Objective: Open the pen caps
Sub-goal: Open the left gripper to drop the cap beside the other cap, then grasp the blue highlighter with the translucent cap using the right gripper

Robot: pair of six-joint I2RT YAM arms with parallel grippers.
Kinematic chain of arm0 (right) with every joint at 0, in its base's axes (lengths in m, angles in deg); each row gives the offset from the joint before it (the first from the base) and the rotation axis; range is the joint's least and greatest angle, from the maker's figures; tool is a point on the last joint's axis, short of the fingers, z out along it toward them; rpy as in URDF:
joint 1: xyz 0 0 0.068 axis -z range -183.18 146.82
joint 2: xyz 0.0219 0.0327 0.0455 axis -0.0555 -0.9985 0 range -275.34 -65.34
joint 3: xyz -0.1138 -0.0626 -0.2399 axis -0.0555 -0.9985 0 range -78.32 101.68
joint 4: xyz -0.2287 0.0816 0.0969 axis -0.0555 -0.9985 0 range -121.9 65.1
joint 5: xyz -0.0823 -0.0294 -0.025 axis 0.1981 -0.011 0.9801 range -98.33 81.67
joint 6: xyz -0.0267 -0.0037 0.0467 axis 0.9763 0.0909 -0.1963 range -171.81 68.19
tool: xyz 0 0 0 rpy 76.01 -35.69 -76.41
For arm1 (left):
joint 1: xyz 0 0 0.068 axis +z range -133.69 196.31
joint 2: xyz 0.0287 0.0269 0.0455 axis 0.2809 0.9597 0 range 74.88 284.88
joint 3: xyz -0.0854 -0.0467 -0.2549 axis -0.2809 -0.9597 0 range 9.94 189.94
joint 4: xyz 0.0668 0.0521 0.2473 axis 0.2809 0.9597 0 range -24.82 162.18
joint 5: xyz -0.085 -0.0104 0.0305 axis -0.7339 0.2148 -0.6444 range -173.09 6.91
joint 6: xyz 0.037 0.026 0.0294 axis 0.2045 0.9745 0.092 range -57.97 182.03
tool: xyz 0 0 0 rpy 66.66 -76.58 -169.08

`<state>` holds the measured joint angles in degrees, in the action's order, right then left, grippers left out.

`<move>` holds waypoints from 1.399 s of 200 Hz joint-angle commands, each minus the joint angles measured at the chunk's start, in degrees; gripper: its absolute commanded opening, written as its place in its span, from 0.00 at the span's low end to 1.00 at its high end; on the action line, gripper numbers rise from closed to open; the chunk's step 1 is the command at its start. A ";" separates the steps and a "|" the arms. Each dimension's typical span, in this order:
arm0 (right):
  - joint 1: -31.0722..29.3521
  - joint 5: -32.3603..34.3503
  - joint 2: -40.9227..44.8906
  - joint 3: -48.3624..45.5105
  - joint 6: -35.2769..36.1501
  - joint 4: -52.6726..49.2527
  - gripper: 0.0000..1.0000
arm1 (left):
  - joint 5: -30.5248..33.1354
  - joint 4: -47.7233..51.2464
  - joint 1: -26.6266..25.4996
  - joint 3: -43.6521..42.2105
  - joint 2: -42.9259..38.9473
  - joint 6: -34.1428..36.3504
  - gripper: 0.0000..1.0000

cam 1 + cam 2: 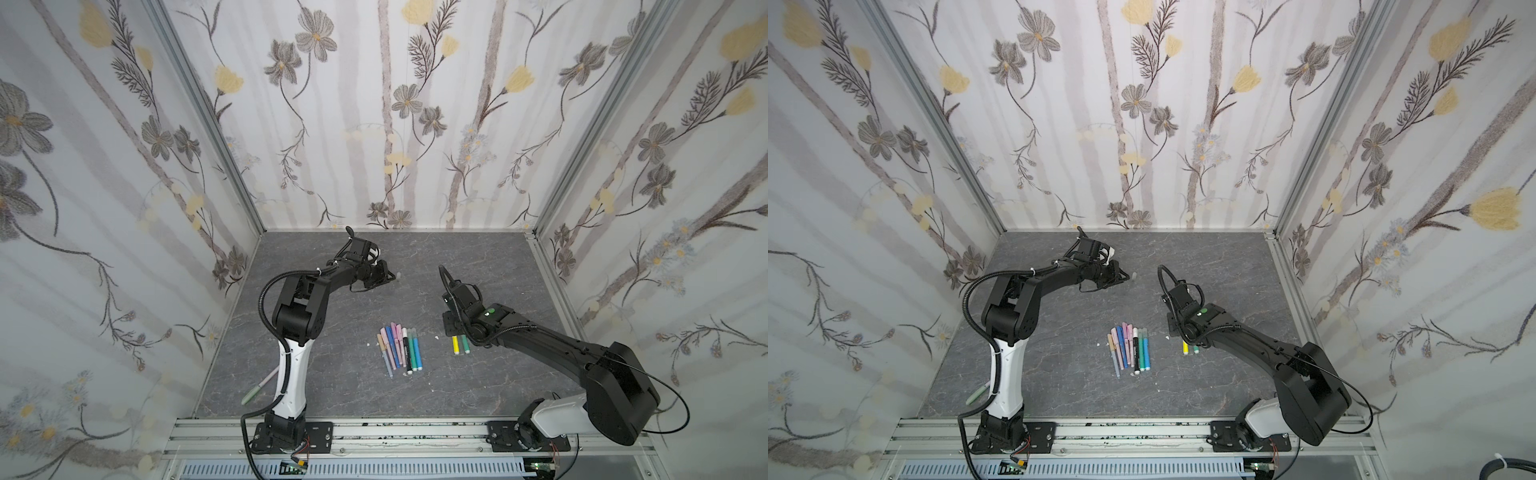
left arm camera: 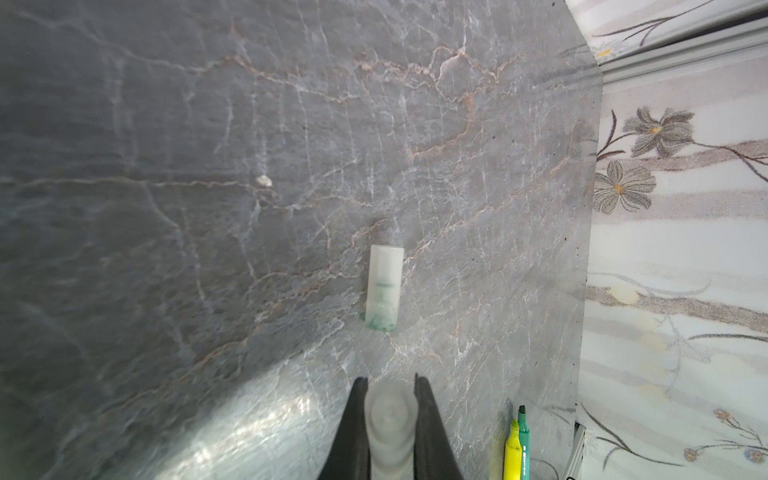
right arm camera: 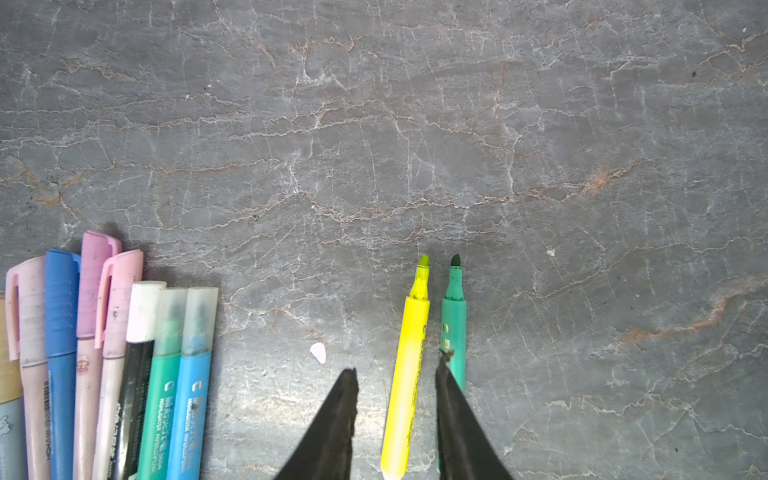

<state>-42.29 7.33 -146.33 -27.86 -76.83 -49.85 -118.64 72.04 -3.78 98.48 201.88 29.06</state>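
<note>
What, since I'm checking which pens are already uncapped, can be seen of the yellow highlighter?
The yellow highlighter is a slim, bright yellow plastic barrel with dark print along it and a bare yellow-green felt tip; there is no cap on it. It lies flat on the grey marbled tabletop, parallel to an uncapped green pen, with a narrow gap between them. The right end effector stands open astride its barrel, and neither finger visibly presses it.

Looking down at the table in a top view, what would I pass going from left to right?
pale green pen → bundle of capped pens → yellow pen → lone green pen
</note>
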 commanded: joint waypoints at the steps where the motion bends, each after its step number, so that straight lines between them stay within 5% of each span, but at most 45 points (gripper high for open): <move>1: -0.16 -0.26 -0.32 -0.11 -0.25 0.86 0.33 | -0.36 0.97 -0.03 1.12 1.10 0.09 0.10; 157: -4.58 -2.12 -4.16 1.49 -2.55 2.51 0.35 | -0.28 1.95 0.22 3.00 3.02 0.28 0.24; 280: -12.79 -6.16 -14.53 4.81 -11.38 4.62 0.37 | 0.15 -0.88 4.40 -20.40 -24.25 1.26 0.24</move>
<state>-54.62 0.03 -159.14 -24.19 -85.50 -44.17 -119.12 71.73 -0.40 81.97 182.03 29.17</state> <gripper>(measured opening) 0.373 0.239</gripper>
